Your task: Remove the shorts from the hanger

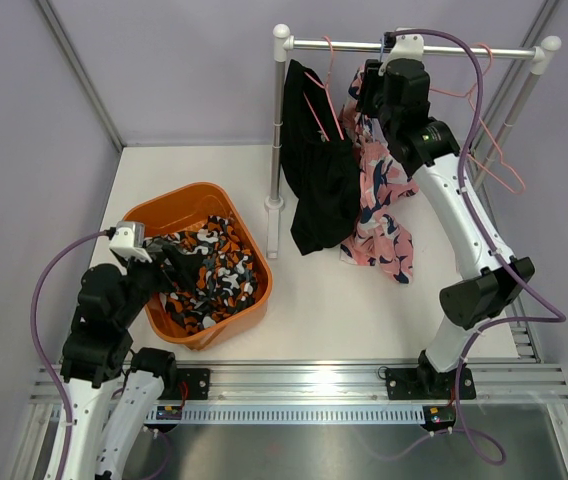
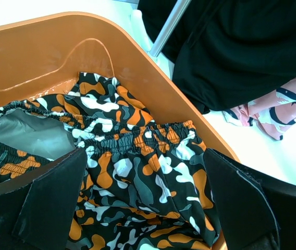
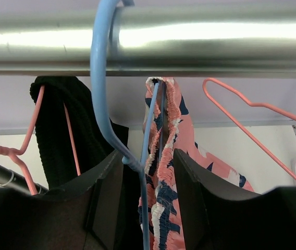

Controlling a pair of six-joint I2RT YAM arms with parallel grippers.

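The black shorts (image 1: pixel 319 190) hang on a pink hanger (image 1: pixel 322 105) at the left of the rail (image 1: pixel 344 45). The pink blotched shorts (image 1: pixel 384 210) hang beside them on a blue hanger (image 3: pixel 100 78). My right gripper (image 1: pixel 369 85) is up at the rail. In the right wrist view its jaws (image 3: pixel 148 177) stand partly open, either side of the pink shorts' waistband (image 3: pixel 163 156) and the blue hanger's neck. The camouflage shorts (image 1: pixel 209 275) lie in the orange basket (image 1: pixel 179 200). My left gripper (image 2: pixel 145 198) is wide open just above them (image 2: pixel 137 156).
An empty pink hanger (image 1: pixel 494 160) hangs at the right end of the rail. The rack's left post (image 1: pixel 276 150) stands just right of the basket. Both hanging shorts reach down to the white table (image 1: pixel 314 300). Grey walls close in the back and sides.
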